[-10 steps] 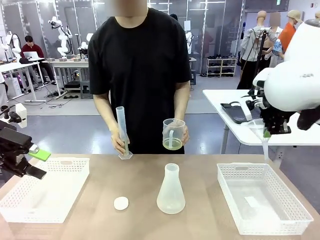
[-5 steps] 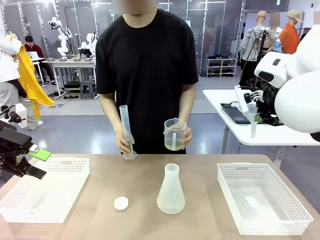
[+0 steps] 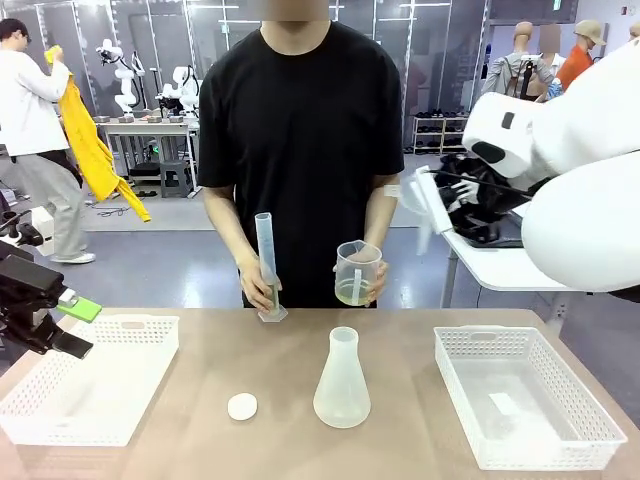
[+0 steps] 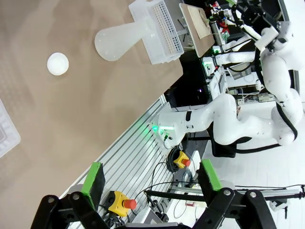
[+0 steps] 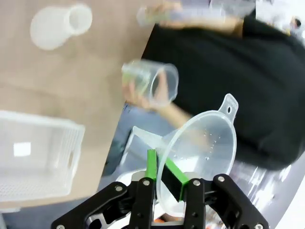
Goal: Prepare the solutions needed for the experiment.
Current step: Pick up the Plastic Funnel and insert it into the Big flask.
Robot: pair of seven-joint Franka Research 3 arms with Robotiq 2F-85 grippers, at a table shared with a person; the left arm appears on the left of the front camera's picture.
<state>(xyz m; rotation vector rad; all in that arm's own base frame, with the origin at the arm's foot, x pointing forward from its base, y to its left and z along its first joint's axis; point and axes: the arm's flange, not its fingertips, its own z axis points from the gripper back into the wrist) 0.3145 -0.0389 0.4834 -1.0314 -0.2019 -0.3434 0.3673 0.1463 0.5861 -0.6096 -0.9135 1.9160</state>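
Observation:
A translucent conical flask [image 3: 342,380] [image 4: 116,40] [image 5: 55,26] stands on the table's middle and looks empty. The person behind it holds a clear jug [image 3: 357,272] [image 5: 150,82] with a little pale yellow solution [image 3: 352,292] in its bottom. Their other hand steadies a tall measuring cylinder [image 3: 267,262] on the table. My right gripper [image 3: 447,200] [image 5: 162,177] is shut on the rim of a clear plastic funnel [image 3: 421,200] [image 5: 202,148], high at the right above the table. My left gripper [image 3: 78,326] [image 4: 151,175] hangs open at the far left, holding nothing.
A white basket [image 3: 150,330] sits at the table's left under my left gripper, and another white basket [image 3: 470,345] [image 5: 57,131] sits at the right. A small white round cap [image 3: 242,406] [image 4: 57,63] lies left of the flask.
My right arm has swung the funnel up and to the left, toward the person. The person has shifted slightly right with cylinder and jug. My left arm has not moved.

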